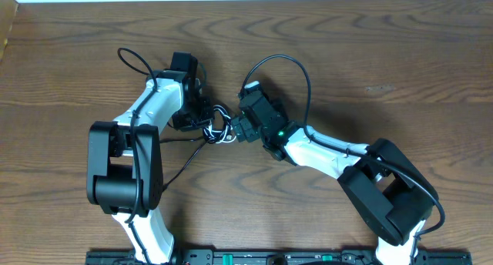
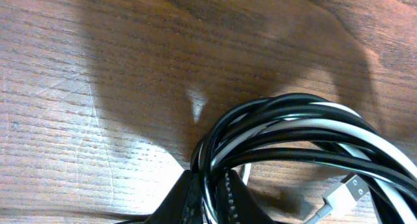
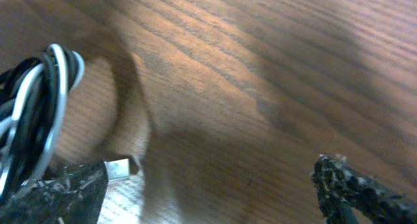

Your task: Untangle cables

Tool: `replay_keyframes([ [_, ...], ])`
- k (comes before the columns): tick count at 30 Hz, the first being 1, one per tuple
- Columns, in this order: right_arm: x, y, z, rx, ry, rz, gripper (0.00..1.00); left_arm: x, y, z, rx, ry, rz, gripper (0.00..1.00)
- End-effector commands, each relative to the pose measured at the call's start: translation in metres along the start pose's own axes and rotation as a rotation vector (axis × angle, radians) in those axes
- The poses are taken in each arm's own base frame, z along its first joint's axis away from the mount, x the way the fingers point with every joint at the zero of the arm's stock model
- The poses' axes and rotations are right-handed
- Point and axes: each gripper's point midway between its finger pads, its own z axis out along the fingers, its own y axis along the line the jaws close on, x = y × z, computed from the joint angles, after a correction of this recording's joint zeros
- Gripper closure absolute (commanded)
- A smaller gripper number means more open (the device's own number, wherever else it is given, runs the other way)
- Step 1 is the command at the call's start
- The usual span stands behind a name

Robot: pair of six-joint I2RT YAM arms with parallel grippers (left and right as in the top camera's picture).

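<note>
Right now the cables point(image 1: 218, 131) sit as one bundle mid-frame in the overhead view, on the bench point(image 1: 400, 57), squeezed between the two arms. Left hand point(image 1: 202, 123) meets the bundle from the left and right hand point(image 1: 240, 131) from the right. Both tips are just beside it, so the gap between the hands is tight.

Left wrist view: left hand point(image 2: 208, 201) is clamped on the cables point(image 2: 293, 129) at bottom centre. Black and white strands run up out of the fingers point(image 2: 179, 204) and loop off to the right edge. A white plug point(image 2: 340, 196) with a metal tip lies lower right, under the loops. Bare wood fills the upper and left parts of that frame.

Right wrist view: right hand point(image 3: 215, 195) is spread wide, one finger lower left and the other lower right, with only bare bench point(image 3: 260, 87) between them. Cables point(image 3: 32, 107) hang at the left edge, just above the lower-left finger, and a plug point(image 3: 120, 167) pokes out beside it. Can't tell if that finger touches the strands.

Room: overhead shows open wood at upper right, far right and far left. Bench back edge runs along the top of the frame, and a black rail point(image 1: 269, 257) bounds the bottom. Arm wiring point(image 1: 307, 92) arcs above centre, near the bundle but apart from it.
</note>
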Motion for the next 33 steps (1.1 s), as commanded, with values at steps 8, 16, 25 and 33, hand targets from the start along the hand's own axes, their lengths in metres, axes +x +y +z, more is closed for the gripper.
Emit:
replay_keyframes([
  [8, -0.003, 0.003, -0.023, -0.033, 0.041, -0.072, 0.35, 0.001, 0.000, 0.002, 0.003, 0.005, 0.013, 0.87],
  [16, -0.012, 0.020, -0.043, -0.141, 0.036, -0.066, 0.23, 0.001, 0.000, 0.002, 0.003, 0.005, 0.013, 0.87],
  [25, -0.001, 0.025, -0.031, -0.160, 0.061, -0.069, 0.11, 0.000, 0.000, 0.002, 0.003, 0.004, 0.013, 0.87],
  [33, 0.010, 0.020, -0.012, -0.130, 0.077, -0.071, 0.14, 0.001, 0.000, 0.002, 0.003, 0.005, 0.013, 0.87],
])
